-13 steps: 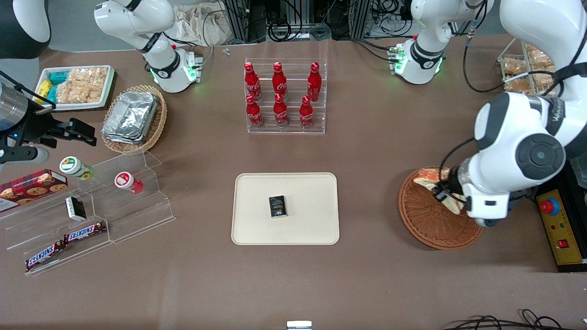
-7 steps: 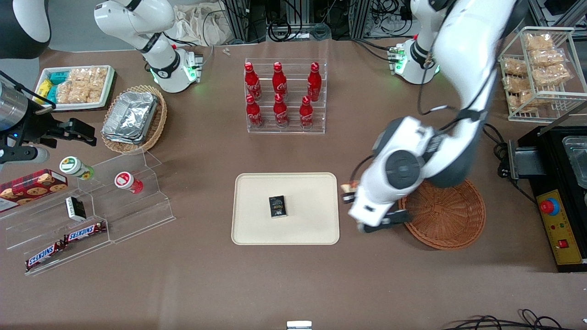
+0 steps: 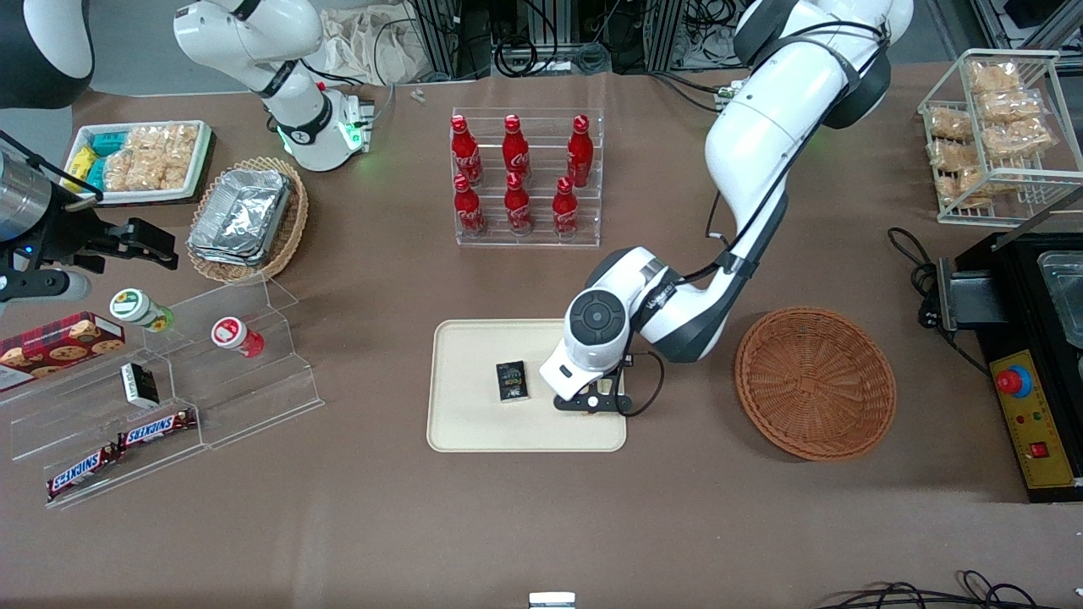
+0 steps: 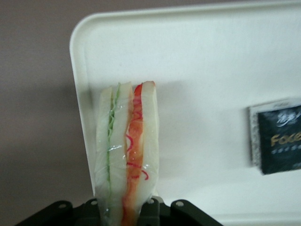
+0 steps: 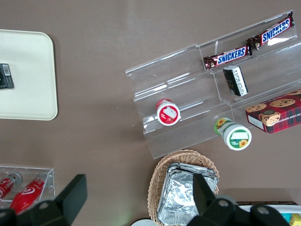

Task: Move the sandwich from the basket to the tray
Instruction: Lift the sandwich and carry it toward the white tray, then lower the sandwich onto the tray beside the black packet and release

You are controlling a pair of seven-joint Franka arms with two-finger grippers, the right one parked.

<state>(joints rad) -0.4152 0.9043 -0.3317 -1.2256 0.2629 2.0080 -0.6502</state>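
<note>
My left gripper (image 3: 590, 397) hangs over the cream-beige tray (image 3: 474, 423), at the tray's end toward the basket. In the left wrist view the gripper (image 4: 124, 209) is shut on the sandwich (image 4: 126, 150), a clear-wrapped wedge with green and orange-red layers, held above the tray (image 4: 211, 66) near its rim. In the front view the wrist hides the sandwich. The reddish-brown wicker basket (image 3: 815, 382) holds nothing I can see. A small black packet (image 3: 512, 380) lies on the tray beside the gripper and also shows in the left wrist view (image 4: 281, 139).
A clear rack of red bottles (image 3: 525, 178) stands farther from the front camera than the tray. A tan basket with foil trays (image 3: 245, 218) and a clear stepped shelf (image 3: 169, 381) lie toward the parked arm's end. A wire snack rack (image 3: 990, 127) and a control box (image 3: 1036, 423) lie toward the working arm's end.
The left arm has carried the sandwich out of the basket and across to above the tray. The basket now shows fully, with nothing in it.
</note>
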